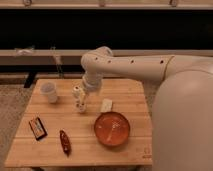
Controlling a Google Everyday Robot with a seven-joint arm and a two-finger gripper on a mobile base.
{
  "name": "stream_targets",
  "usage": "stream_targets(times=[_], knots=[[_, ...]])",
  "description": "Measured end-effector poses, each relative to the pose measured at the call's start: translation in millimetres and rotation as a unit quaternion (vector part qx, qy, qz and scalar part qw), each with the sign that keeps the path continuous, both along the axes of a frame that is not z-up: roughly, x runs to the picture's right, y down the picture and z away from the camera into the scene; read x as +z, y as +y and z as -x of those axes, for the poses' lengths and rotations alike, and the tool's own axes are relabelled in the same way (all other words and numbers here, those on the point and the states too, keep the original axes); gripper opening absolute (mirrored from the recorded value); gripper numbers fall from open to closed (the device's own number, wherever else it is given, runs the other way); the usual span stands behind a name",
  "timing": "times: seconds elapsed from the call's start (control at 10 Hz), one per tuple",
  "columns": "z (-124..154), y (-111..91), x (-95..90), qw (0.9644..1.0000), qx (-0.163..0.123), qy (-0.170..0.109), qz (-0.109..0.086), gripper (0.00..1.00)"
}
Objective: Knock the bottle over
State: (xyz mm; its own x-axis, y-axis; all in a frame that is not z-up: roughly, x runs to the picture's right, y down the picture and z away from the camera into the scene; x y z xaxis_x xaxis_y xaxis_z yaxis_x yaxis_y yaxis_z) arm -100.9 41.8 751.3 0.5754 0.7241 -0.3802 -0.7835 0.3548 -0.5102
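Note:
The bottle point(79, 99) is small, slim and whitish with a dark-patterned lower body. It stands upright on the wooden table point(55, 150), left of centre. My white arm reaches in from the right and bends down over the table. My gripper point(87, 92) hangs right beside the bottle's upper right side, touching it or nearly so. The gripper's tip is partly merged with the bottle's top in this view.
A white cup point(49, 92) stands left of the bottle. A small white block point(106, 105) lies to its right. An orange bowl point(112, 128) sits at front right. A dark packet point(37, 127) and a reddish-brown object point(65, 142) lie at front left.

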Motion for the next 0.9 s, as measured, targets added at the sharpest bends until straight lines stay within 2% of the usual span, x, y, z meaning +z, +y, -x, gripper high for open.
stream_targets(times=[0.2, 0.6, 0.9], knots=[[26.3, -5.6, 15.6, 0.9998, -0.014, -0.008, -0.006, 0.65], [37.7, -26.8, 43.3, 0.9998, -0.013, -0.006, -0.011, 0.65], [42.2, -20.5, 50.4, 0.9997, -0.025, -0.005, -0.004, 0.65]])
